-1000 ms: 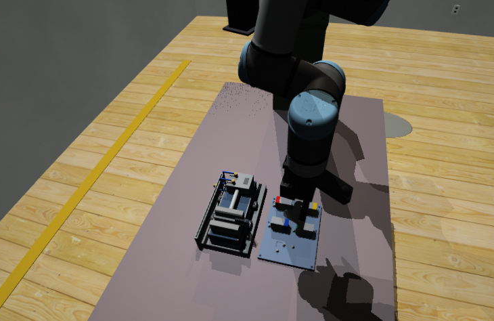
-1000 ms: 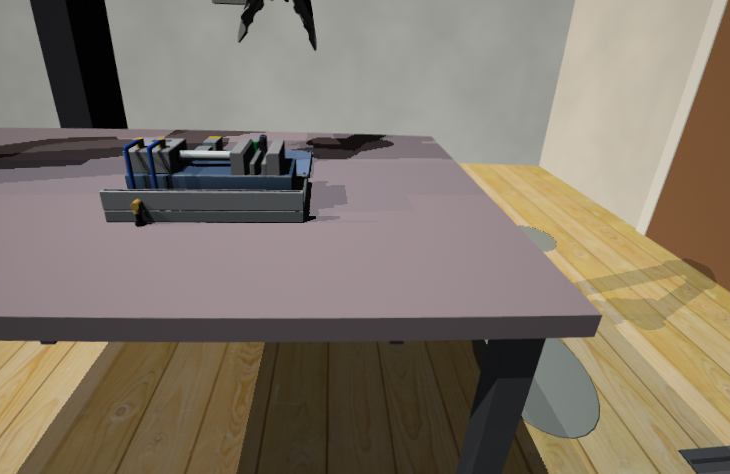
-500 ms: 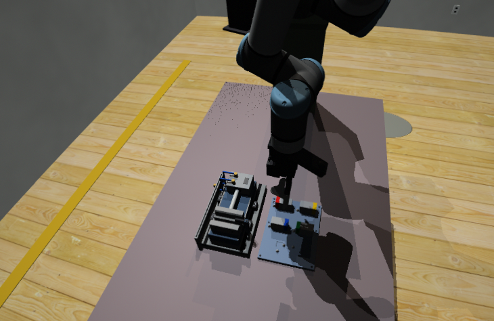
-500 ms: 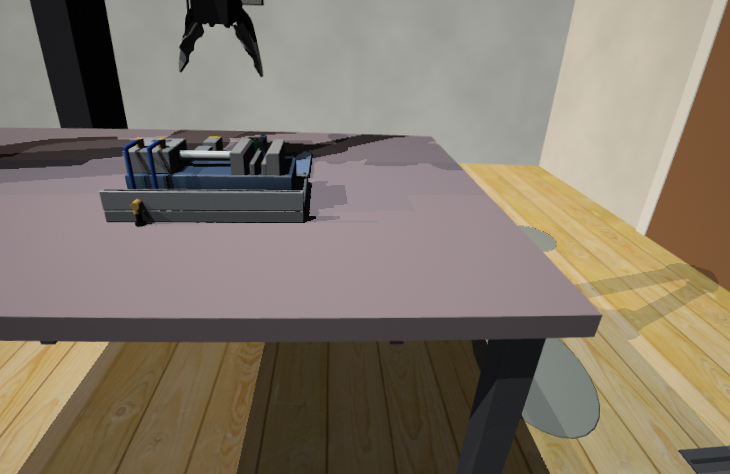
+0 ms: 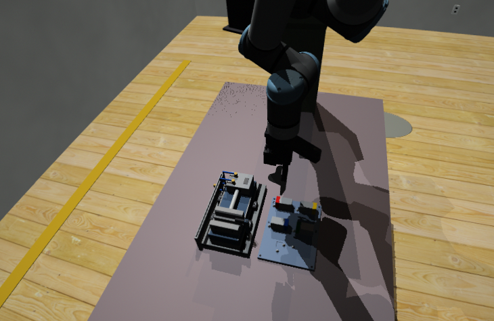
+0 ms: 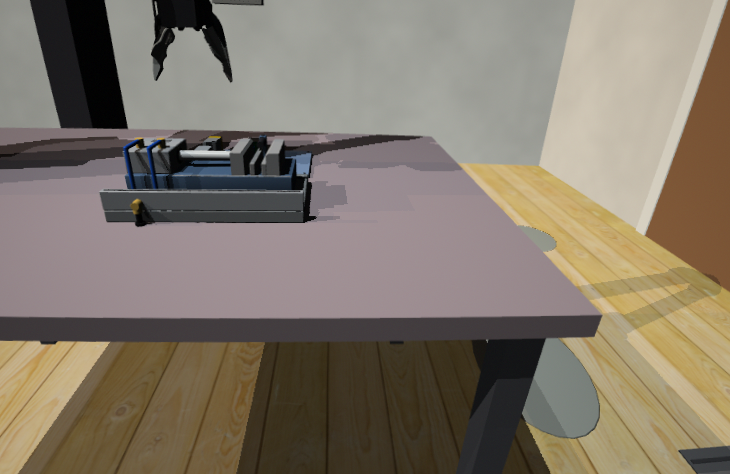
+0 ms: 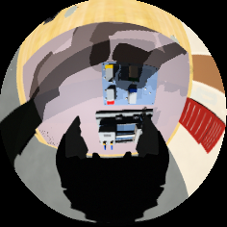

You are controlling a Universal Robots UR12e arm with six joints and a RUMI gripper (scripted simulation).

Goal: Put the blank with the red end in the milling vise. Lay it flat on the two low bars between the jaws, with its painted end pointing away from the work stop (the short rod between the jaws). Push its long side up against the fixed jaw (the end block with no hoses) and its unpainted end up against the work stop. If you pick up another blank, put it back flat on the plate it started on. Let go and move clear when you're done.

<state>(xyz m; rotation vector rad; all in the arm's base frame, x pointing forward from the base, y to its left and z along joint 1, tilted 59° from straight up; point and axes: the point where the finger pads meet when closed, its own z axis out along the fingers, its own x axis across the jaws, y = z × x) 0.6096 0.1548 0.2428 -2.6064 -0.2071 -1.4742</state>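
Note:
The blank with the red end (image 5: pixel 283 202) lies flat at the far left corner of the blue plate (image 5: pixel 289 234); it also shows in the wrist view (image 7: pixel 110 94). The milling vise (image 5: pixel 230 213) stands left of the plate, with its hose end (image 5: pixel 238 179) far and the plain end block (image 5: pixel 225 229) near. Nothing lies between its jaws. My gripper (image 5: pixel 281 181) hangs well above the table, over the gap beyond the vise and plate. Its fingers are apart with nothing between them, as the exterior view (image 6: pixel 191 55) and the wrist view (image 7: pixel 112 122) show.
Three more blanks lie on the plate: one with a yellow end (image 5: pixel 308 206), one with a blue end (image 5: pixel 279 223), and one in the arm's shadow (image 5: pixel 306 229). The vise also shows in the exterior view (image 6: pixel 209 173).

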